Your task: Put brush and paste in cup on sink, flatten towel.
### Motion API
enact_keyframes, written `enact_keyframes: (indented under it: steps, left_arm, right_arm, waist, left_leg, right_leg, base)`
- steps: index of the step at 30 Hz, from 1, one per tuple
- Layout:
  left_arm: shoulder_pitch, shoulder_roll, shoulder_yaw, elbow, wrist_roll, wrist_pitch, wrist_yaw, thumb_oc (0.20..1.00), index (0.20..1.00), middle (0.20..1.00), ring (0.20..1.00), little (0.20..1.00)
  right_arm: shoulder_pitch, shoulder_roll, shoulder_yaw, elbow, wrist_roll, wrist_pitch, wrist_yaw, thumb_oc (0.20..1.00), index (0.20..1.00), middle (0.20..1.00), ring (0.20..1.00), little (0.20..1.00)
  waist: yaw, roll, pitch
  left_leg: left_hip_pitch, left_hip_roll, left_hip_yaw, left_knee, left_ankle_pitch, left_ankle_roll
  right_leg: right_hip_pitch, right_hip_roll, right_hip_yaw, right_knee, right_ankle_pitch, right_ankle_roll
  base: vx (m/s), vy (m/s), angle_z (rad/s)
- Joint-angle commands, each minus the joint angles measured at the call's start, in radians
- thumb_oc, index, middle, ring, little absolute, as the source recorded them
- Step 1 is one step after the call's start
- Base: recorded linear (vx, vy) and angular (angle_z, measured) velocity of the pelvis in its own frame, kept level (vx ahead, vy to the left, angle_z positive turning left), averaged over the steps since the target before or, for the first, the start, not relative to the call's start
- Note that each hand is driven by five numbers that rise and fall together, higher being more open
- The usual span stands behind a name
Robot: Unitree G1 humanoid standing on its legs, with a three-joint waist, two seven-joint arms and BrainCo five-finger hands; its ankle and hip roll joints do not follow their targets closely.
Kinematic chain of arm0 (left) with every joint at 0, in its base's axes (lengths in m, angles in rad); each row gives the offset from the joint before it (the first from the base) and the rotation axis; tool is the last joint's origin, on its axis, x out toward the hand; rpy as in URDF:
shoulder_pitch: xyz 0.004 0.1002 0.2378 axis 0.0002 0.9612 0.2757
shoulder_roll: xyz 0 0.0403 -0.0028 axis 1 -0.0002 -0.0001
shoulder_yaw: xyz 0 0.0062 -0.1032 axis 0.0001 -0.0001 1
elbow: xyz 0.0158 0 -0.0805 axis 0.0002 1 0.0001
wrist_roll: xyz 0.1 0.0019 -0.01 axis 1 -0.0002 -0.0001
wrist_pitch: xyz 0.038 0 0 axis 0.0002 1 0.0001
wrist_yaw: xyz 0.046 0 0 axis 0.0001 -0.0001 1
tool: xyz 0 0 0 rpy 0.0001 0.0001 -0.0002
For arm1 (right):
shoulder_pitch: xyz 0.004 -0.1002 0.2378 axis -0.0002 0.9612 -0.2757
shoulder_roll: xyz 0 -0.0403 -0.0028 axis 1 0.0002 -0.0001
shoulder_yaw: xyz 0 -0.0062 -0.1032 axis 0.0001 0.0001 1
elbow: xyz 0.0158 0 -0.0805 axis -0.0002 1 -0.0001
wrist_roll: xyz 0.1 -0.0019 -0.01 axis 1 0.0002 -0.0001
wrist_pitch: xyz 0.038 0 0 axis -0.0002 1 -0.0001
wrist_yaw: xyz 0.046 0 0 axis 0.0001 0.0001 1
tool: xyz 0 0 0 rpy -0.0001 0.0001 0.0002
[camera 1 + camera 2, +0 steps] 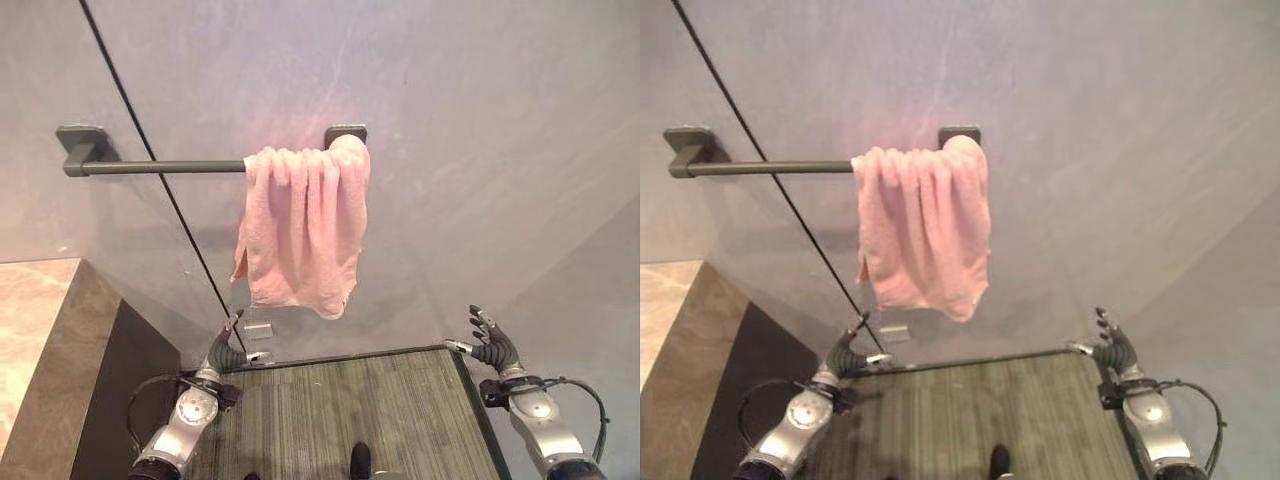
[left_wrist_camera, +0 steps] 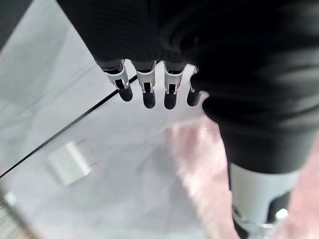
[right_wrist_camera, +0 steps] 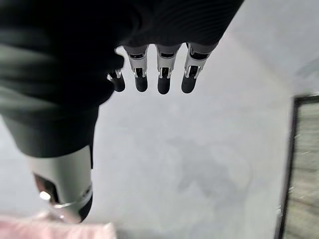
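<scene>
Hung bunched at the rail's point(image 1: 160, 167) right end: pink towel point(image 1: 303, 225). Hovered below at 7 and 5 o'clock, fingers relaxed, holding nothing: left hand point(image 1: 226, 352), right hand point(image 1: 493, 346).

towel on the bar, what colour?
Pink. The towel hangs bunched at one end of the dark bar; clearest in the left eye view.

No readable text anywhere.

Nothing to read on the pink towel point(image 1: 303, 228) at centre frame, nothing on the dark rail point(image 1: 160, 166) at upper left, and the small grey wall plate below the towel carries no legible print.
</scene>
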Motion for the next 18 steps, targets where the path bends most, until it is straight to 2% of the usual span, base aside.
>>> enact_keyframes:
  steps: [1,6,10,11,15,18]
  left_arm:
    - [-0.047,0.093,0.054,-0.120,-0.004,-0.052,-0.024,1.000,1.000,1.000,1.000,1.000]
    - [-0.054,0.141,0.062,-0.232,-0.048,-0.072,-0.056,1.000,1.000,1.000,1.000,1.000]
    - [-0.071,0.153,0.051,-0.259,-0.082,-0.078,-0.075,1.000,1.000,1.000,1.000,1.000]
    - [-0.120,0.158,0.013,-0.267,-0.126,-0.083,-0.088,1.000,1.000,1.000,1.000,1.000]
    - [-0.229,0.149,-0.051,-0.257,-0.138,-0.080,-0.078,1.000,1.000,1.000,1.000,1.000]
    - [-0.335,0.103,-0.121,-0.227,-0.162,-0.069,-0.067,1.000,1.000,1.000,1.000,1.000]
  right_arm:
    - [-0.162,-0.092,0.038,-0.065,0.083,-0.047,0.052,1.000,1.000,1.000,1.000,1.000]
    - [-0.278,-0.134,0.101,-0.113,0.115,-0.039,0.080,1.000,1.000,1.000,1.000,1.000]
    - [-0.322,-0.140,0.127,-0.119,0.132,-0.035,0.086,1.000,1.000,1.000,1.000,1.000]
    - [-0.409,-0.141,0.173,-0.100,0.123,-0.029,0.072,1.000,1.000,1.000,1.000,1.000]
    - [-0.517,-0.113,0.227,-0.080,0.120,-0.022,0.051,1.000,1.000,1.000,1.000,1.000]
    - [-0.591,-0.058,0.255,-0.068,0.121,-0.013,0.015,1.000,1.000,1.000,1.000,1.000]
  waist:
    - [0.026,-0.045,-0.005]
    - [0.043,-0.034,0.002]
    - [0.048,-0.030,0.002]
    - [0.051,-0.025,0.006]
    - [0.051,-0.019,0.019]
    - [0.042,-0.017,0.034]
  left_leg:
    - [-0.007,-0.035,0.012,0.015,0.044,0.004]
    - [-0.020,-0.038,0.013,0.010,0.043,0.003]
    - [-0.025,-0.040,0.013,0.008,0.043,0.003]
    - [-0.032,-0.043,0.012,0.006,0.044,0.003]
    - [-0.048,-0.044,0.009,0.003,0.050,0.003]
    - [-0.066,-0.045,0.011,0.002,0.055,0.003]
  right_leg:
    - [0.035,-0.071,0.022,0.011,0.025,0.076]
    - [0.022,-0.078,0.025,0.002,0.027,0.079]
    - [0.019,-0.080,0.025,-0.001,0.028,0.080]
    - [0.011,-0.083,0.028,-0.001,0.029,0.081]
    - [-0.004,-0.085,0.029,-0.001,0.035,0.081]
    - [-0.024,-0.084,0.031,-0.001,0.043,0.081]
  base:
    - [0.04,-0.003,0.06]
    - [0.01,0.003,0.00]
    - [0.02,0.008,0.05]
    - [0.03,0.028,0.06]
    - [0.00,0.000,0.00]
    - [0.00,0.000,0.00]
